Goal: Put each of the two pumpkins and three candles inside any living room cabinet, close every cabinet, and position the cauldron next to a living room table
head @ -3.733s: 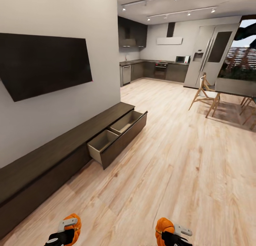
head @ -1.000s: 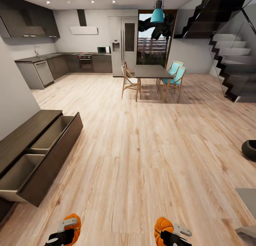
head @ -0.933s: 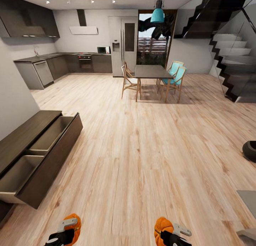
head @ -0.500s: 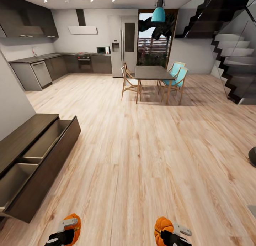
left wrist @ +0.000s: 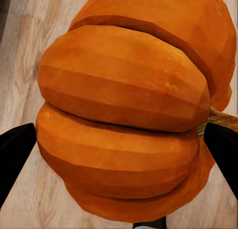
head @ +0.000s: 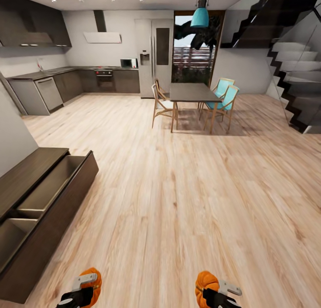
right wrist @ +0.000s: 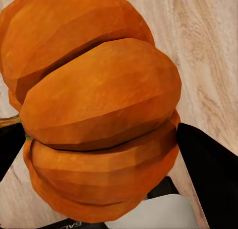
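Filling both claws [head: 84,290] [head: 214,292]: pumpkins [left wrist: 129,110] [right wrist: 99,110].

Cabinet [head: 42,196] left w/ drawer out; dining table [head: 191,92] far ahead.

Bright-orange ribbed pumpkin [left wrist: 124,119] up close, bulging segments stacked one over another, deep grooves between them. Black fingers [left wrist: 16,157] pressed against both flanks (one at either edge of the view), so clamped by the left gripper [left wrist: 119,154]. Small brownish stub [left wrist: 220,118] poking out beside one finger, perhaps the stem, too cropped to be sure. Pale wooden floor [left wrist: 25,55] with long grain behind, glimpsed around the fruit.
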Robot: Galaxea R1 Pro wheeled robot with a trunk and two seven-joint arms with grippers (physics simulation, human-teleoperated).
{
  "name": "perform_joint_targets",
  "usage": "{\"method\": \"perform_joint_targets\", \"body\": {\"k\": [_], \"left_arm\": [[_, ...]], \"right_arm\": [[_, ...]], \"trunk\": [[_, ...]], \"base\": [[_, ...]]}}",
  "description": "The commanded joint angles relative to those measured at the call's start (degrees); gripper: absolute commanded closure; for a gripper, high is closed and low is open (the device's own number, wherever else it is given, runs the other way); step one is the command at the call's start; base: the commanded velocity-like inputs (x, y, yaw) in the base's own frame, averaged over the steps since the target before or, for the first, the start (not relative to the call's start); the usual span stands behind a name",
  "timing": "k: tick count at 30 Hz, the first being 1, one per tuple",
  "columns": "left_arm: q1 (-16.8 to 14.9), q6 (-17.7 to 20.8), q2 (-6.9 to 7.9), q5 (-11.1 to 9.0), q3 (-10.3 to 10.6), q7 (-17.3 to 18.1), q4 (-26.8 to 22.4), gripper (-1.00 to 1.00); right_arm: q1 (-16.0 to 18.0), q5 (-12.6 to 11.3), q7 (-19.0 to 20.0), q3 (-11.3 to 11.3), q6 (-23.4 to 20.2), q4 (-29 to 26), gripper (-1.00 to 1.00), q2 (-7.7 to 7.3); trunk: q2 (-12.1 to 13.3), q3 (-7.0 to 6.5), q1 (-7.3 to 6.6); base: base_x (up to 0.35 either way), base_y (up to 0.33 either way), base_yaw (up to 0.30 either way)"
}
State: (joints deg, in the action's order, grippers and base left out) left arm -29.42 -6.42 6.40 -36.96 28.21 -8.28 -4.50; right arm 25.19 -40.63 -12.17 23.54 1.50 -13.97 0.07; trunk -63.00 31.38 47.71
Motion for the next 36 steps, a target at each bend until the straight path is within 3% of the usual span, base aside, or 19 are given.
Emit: {"method": "perform_joint_targets", "body": {"k": [1, 36], "left_arm": [[0.0, -0.1, 0.01, -0.3, 0.5, -0.2, -0.1, 1.0], [0.7, -1.2, -1.04, -0.1, 0.5, -0.2, -0.1, 1.0]], "right_arm": [[0.0, -0.5, -0.3, 0.5, 0.3, 0.0, 1.0, 0.0], [0.0, -0.5, -0.5, 1.0, 3.2, 0.1, 1.0, 0.2]], "trunk": [[0.0, 0.05, 0.03], [0.0, 0.05, 0.03]], "base": [[0.328, 0.0, 0.0], [0.326, 0.0, 0.0]]}}
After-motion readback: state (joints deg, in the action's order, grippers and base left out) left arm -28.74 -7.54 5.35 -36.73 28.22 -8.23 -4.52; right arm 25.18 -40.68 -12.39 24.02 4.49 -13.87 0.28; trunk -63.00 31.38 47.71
